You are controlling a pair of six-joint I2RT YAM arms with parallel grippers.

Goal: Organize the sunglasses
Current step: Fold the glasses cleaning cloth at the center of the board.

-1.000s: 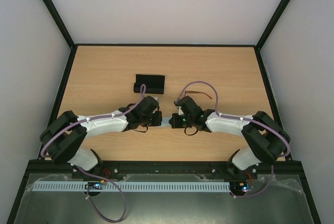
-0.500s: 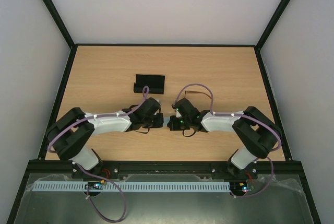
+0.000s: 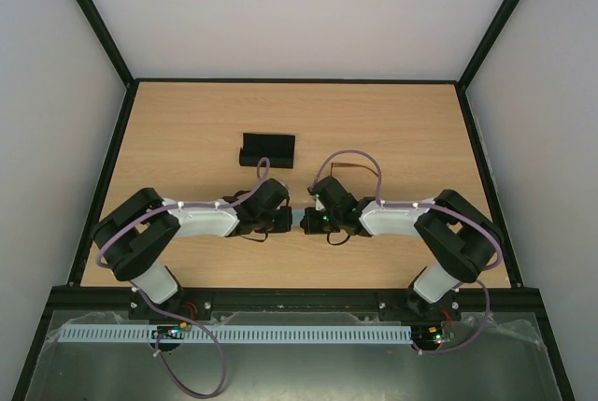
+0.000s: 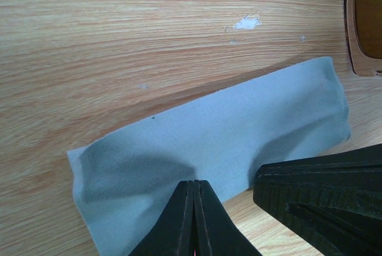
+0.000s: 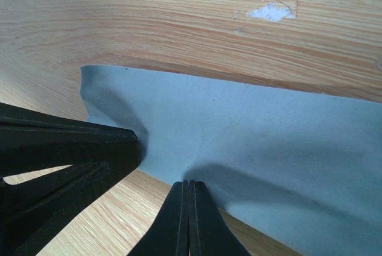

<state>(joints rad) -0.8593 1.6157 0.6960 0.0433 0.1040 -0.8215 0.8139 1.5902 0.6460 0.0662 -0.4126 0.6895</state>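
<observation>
The light blue cloth (image 4: 227, 130) lies as a folded strip on the wooden table; it also shows in the right wrist view (image 5: 250, 130) and as a sliver between the arms (image 3: 297, 219). My left gripper (image 4: 196, 185) is shut, its fingertips resting on top of the cloth. My right gripper (image 5: 188, 185) is shut on the same cloth from the other side, its fingers (image 4: 322, 193) close beside the left's. The two meet at the table's middle, left gripper (image 3: 289, 218) and right gripper (image 3: 307, 220). The sunglasses (image 3: 360, 170), thin and brown, lie behind the right wrist; one lens (image 4: 365, 17) shows.
The black oblong case (image 3: 268, 150) stands behind the left gripper, toward the back. A white chip (image 4: 246, 23) marks the wood beyond the cloth. Black frame rails (image 3: 121, 153) border the table left and right.
The right gripper has shifted left toward the left gripper, and both arms' elbows have drawn in. The gap over the cloth has narrowed. The case and sunglasses have not moved.
</observation>
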